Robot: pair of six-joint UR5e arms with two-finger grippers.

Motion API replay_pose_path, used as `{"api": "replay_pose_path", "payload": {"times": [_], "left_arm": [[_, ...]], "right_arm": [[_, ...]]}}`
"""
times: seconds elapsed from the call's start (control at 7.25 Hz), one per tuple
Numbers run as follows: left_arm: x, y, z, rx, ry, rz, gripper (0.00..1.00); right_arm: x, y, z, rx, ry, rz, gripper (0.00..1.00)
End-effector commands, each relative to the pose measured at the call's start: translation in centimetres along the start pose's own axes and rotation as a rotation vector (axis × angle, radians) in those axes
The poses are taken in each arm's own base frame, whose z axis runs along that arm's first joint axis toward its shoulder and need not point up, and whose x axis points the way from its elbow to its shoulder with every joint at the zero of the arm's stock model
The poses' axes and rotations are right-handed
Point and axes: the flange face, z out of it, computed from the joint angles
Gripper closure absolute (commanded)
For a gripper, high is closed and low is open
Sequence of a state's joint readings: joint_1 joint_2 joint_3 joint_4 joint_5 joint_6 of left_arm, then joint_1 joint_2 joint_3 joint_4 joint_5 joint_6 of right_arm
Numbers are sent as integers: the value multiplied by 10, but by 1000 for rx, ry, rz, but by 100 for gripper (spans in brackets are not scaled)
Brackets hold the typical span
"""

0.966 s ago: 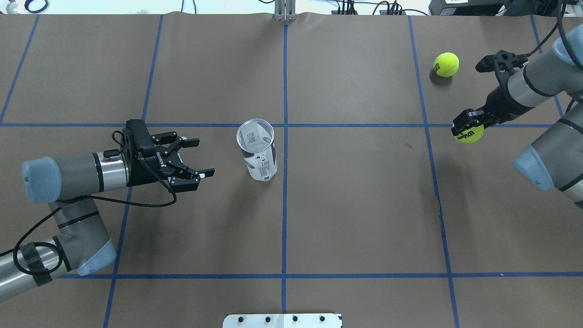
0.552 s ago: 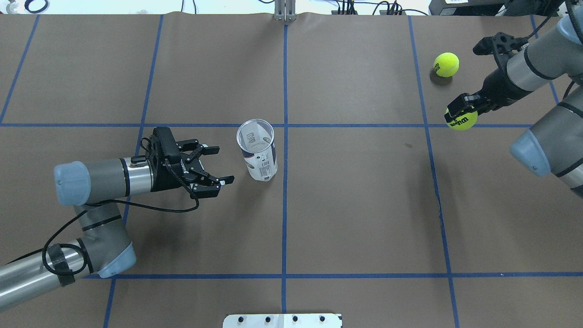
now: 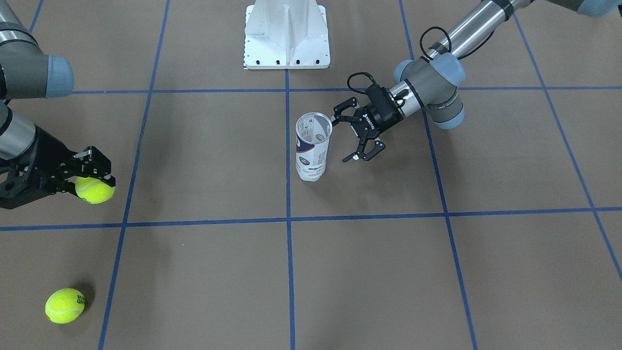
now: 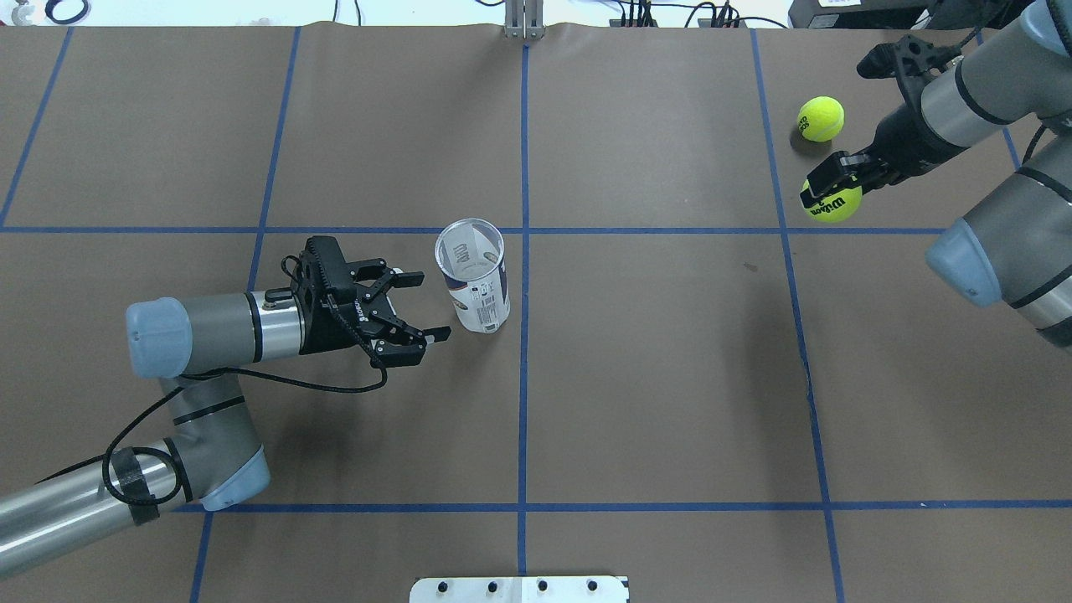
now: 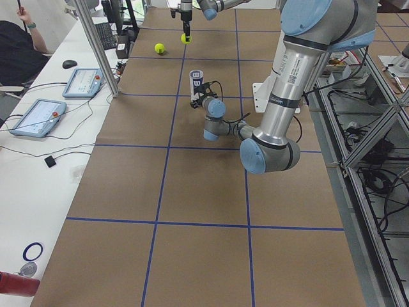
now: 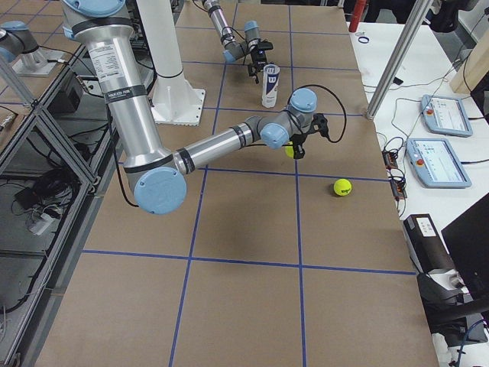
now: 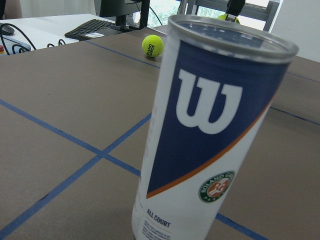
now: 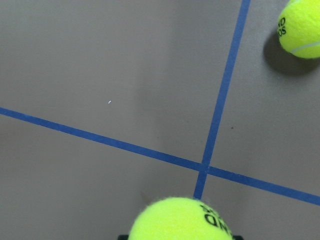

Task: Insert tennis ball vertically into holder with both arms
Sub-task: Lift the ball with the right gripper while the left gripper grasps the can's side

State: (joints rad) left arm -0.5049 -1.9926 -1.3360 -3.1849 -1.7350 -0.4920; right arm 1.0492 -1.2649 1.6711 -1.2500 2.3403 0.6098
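Observation:
The holder (image 4: 474, 280), a clear tube with a navy-and-white "W" label, stands upright and open-topped near the table's middle. It also shows in the front view (image 3: 313, 153) and fills the left wrist view (image 7: 210, 135). My left gripper (image 4: 429, 303) is open, level beside the holder's left side with a small gap, fingers spread toward it (image 3: 349, 137). My right gripper (image 4: 829, 189) is shut on a yellow tennis ball (image 4: 835, 202), held above the table at the far right (image 3: 95, 190). The ball shows at the bottom of the right wrist view (image 8: 180, 220).
A second tennis ball (image 4: 821, 118) lies on the table just beyond the right gripper; it shows in the front view (image 3: 65, 305) too. The white metal base (image 3: 286, 34) stands at the robot's side of the table. Blue tape lines cross the brown surface.
My left gripper has moved right, close up to the holder, still open. My right gripper has carried its ball toward the far side and slightly left.

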Motion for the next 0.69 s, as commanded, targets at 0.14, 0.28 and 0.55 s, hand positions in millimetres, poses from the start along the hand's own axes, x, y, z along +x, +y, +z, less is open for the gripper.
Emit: {"api": "replay_pose_path", "payload": {"times": [0.14, 0.28, 0.55], "left_arm": [[9, 0, 12, -1, 15, -1, 2], [10, -3, 15, 2, 16, 1, 2], [8, -4, 19, 1, 12, 49, 2]], "right_arm": [[-8, -4, -5, 10, -9, -12, 100], [-12, -5, -7, 14, -14, -17, 100], [-15, -7, -8, 17, -16, -20, 100]]}}
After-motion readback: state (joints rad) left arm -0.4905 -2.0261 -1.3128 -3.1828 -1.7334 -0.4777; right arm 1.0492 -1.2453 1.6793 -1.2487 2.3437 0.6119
